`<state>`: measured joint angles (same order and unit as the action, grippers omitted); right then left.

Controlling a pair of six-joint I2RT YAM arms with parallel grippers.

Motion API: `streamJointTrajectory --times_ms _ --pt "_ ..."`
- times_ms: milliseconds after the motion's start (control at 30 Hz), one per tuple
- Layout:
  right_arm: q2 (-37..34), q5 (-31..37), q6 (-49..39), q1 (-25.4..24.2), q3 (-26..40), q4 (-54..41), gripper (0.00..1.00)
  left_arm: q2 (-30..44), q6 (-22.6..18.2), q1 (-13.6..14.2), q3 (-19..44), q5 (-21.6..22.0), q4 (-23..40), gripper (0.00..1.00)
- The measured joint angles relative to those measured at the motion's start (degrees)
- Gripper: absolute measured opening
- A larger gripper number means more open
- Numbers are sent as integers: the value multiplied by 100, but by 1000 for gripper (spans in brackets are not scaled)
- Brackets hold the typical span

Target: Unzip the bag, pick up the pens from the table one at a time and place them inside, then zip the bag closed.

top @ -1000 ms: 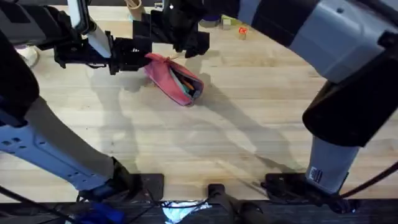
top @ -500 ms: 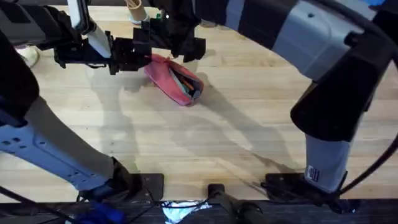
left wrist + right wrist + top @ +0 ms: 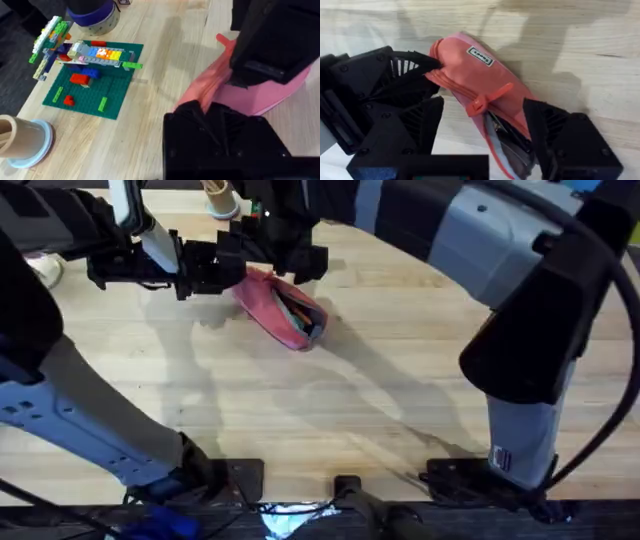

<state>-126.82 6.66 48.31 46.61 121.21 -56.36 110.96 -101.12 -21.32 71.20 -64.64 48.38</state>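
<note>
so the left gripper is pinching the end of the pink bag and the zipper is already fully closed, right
Not quite. The left gripper is pinching the end of the pink bag, but the zipper is not fully closed: the right wrist view shows the bag gaping open past the zip-tie pull, with the greyish lining showing. The overhead view shows the open end too.

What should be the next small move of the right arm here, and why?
Probably close the right gripper on the zipper pull and draw it away from the held end. The bag is still partly open, pens show inside, and the left gripper pinches one end, steadying it.
</note>
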Motion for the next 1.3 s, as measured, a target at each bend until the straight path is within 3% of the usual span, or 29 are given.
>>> streamJointTrajectory --times_ms 467,833,967,1300 --pt "0 0 103 15 0 0 905 0 -2 0 0 0 0 42" --pt "-153 0 125 15 0 48 788 0 -2 2 0 5 0 42" --pt "-171 4 131 15 0 44 674 0 0 2 0 15 -2 42" --pt "-170 -4 140 22 0 92 276 0 0 7 0 15 -4 42"
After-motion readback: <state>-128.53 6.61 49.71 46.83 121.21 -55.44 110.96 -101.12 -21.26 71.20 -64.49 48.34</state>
